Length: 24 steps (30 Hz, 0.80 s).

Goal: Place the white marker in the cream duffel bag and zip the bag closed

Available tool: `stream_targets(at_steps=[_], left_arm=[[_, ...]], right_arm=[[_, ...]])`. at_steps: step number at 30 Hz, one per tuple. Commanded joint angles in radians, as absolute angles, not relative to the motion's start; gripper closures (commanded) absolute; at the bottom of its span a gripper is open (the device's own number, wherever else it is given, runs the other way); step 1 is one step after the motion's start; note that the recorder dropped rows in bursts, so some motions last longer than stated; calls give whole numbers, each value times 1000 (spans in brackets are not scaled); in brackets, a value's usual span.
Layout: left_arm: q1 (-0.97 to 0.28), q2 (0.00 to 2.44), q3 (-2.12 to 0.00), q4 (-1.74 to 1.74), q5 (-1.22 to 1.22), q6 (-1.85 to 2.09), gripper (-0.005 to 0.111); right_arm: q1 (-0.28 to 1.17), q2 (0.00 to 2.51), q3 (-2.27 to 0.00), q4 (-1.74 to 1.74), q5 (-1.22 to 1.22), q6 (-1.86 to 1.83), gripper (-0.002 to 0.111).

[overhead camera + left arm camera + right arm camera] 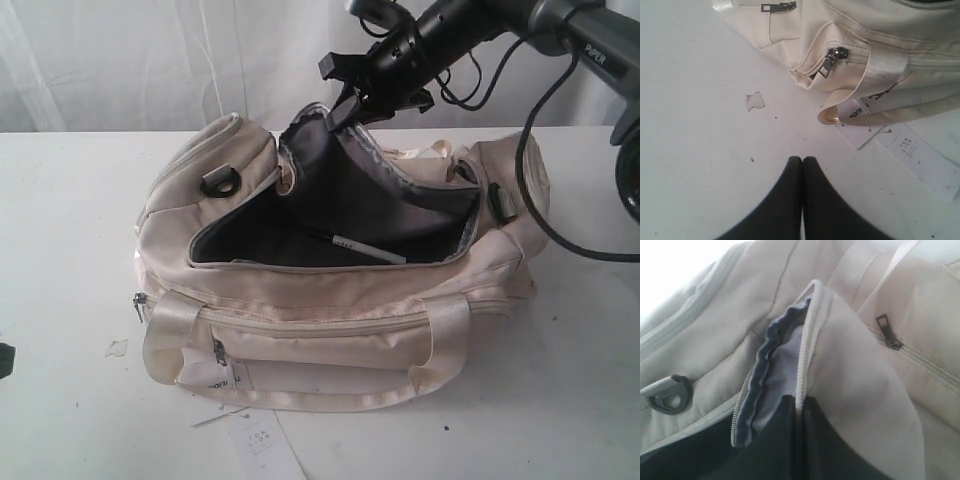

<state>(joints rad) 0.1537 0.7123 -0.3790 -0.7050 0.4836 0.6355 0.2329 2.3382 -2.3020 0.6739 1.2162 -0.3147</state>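
The cream duffel bag (330,300) lies on the white table with its main opening wide and the black lining showing. Inside, on the lining, rests the white marker (365,247). My right gripper (340,110) is above the bag's back edge, shut on the zipper edge of the top flap (340,170) and holding it raised. In the right wrist view the flap (850,365) is pinched between the right gripper (800,402) jaws. My left gripper (803,159) is shut and empty over the table, close to the bag's corner (880,30) and a side zipper pull (830,60).
Paper tags (912,150) lie under the bag's front handle (880,117), and one tag (262,440) reaches out in front of the bag. A small scrap (117,348) sits left of the bag. A black cable (540,200) hangs from the right arm. A black strap ring (220,185) sits on the bag's left end.
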Motion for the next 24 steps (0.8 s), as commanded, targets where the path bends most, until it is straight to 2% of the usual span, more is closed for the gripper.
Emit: stream_targets(at_steps=[1, 16, 24], left_arm=[[148, 710, -373, -716, 482, 624, 107], [148, 715, -373, -716, 335, 627, 107], [148, 854, -373, -716, 185, 625, 107]], right_arm=[[232, 2285, -2286, 675, 1221, -309, 108], [287, 2209, -2046, 677, 1221, -309, 108], [318, 2128, -1911, 677, 1221, -307, 108]])
